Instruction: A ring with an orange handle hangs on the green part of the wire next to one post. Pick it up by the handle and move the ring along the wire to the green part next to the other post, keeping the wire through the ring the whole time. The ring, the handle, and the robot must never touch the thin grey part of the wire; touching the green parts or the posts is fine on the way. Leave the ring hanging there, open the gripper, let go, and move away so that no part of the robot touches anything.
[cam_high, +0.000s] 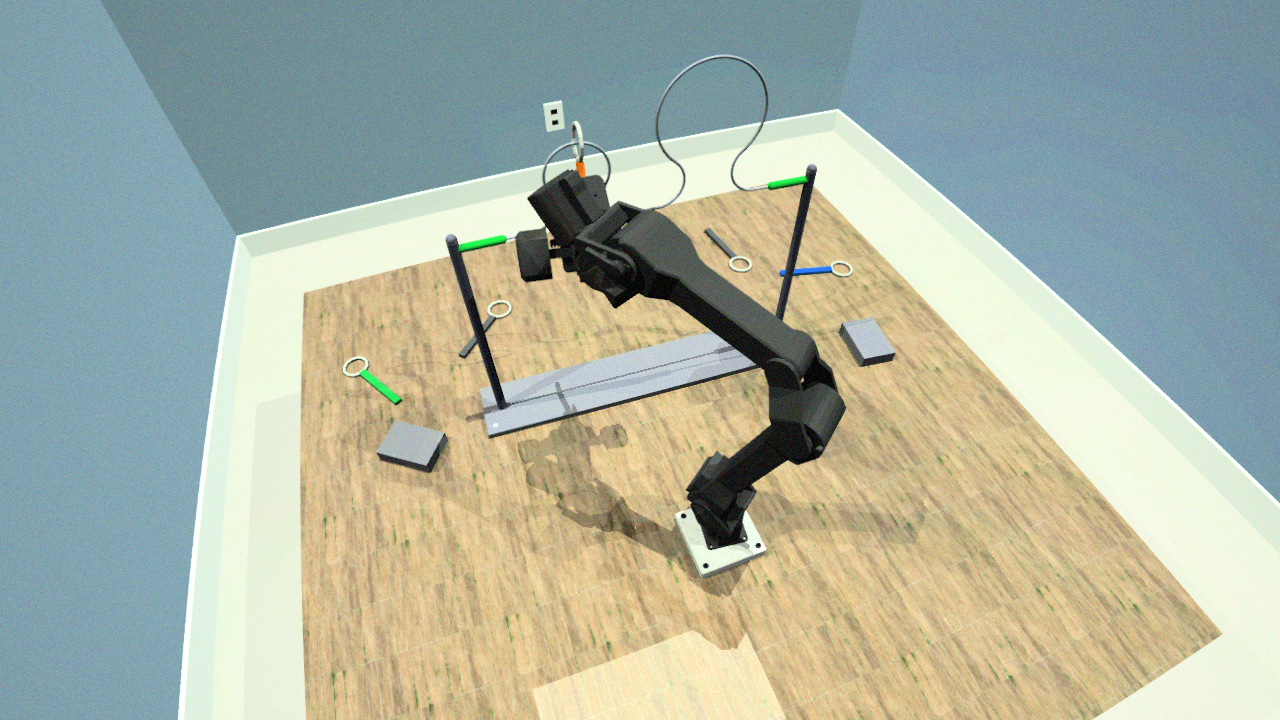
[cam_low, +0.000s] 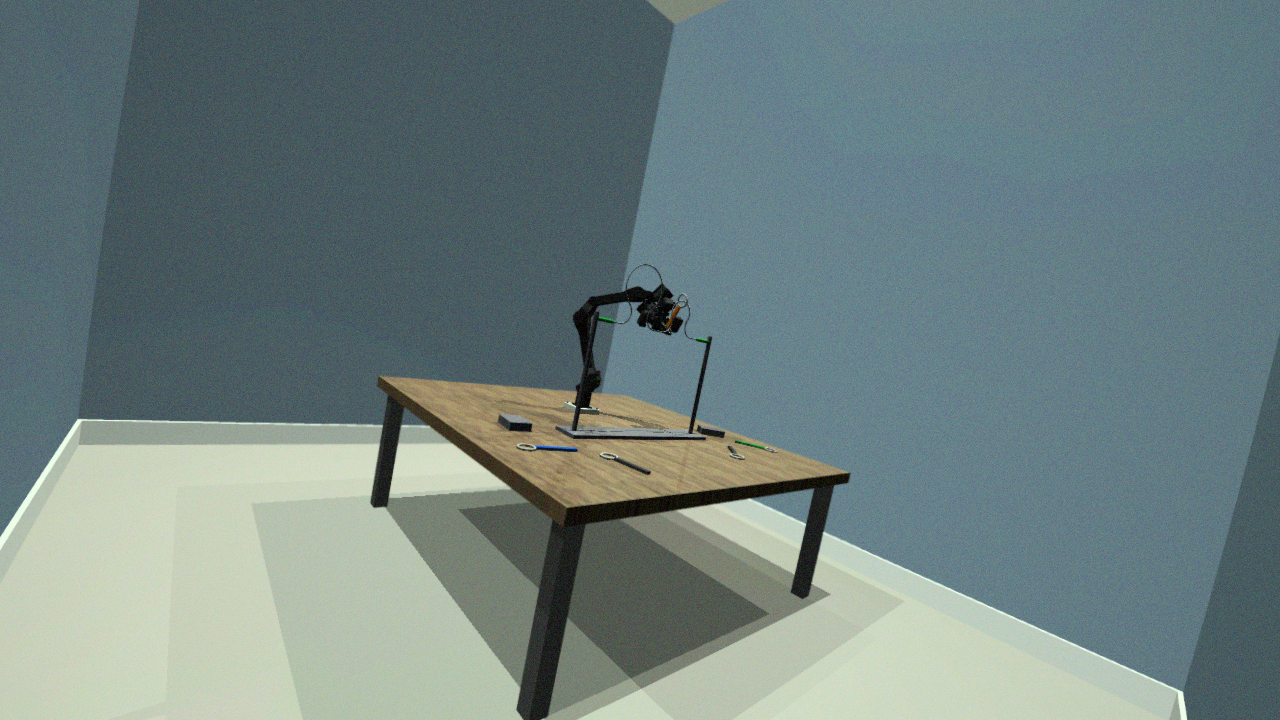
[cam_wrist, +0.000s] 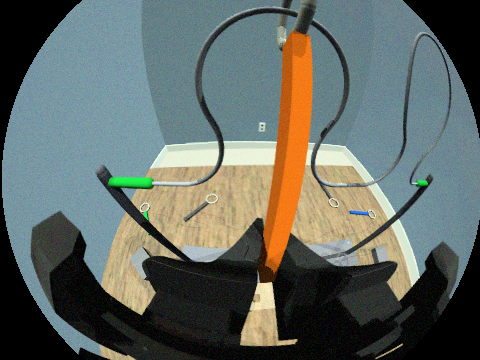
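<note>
Where the wrist's dark housings block the top view, we lose the fingers (cam_low: 666, 326) and the lower part of the orange handle (cam_high: 580, 168) (cam_low: 673, 316) (cam_wrist: 293, 125). From the wrist, we see them pinching the handle near its lower end.

Ring (cam_high: 573, 134) (cam_low: 682, 294) (cam_wrist: 281, 36): up at the smaller loop of the wire (cam_high: 723, 57) (cam_low: 644, 265) (cam_wrist: 265, 8), between the two green parts. Almost edge-on from above; cut off by the wrist view's upper edge. We cannot tell whether the ring touches the wire, nor trace the wire clearly through it. Exterior view too small and dark to settle either.

Arm (cam_high: 733, 313) (cam_low: 586, 349): rises from its pale base plate (cam_high: 702, 565) (cam_low: 571, 407), bends at the elbow, then reaches over the grey bar (cam_high: 581, 385) (cam_low: 640, 434) (cam_wrist: 205, 252) toward the smaller loop. From above, it hides some wire and part of the bar. Handle roughly upright in the wrist view, leaning slightly; we note its lower end disappearing between the dark fingers.
</note>
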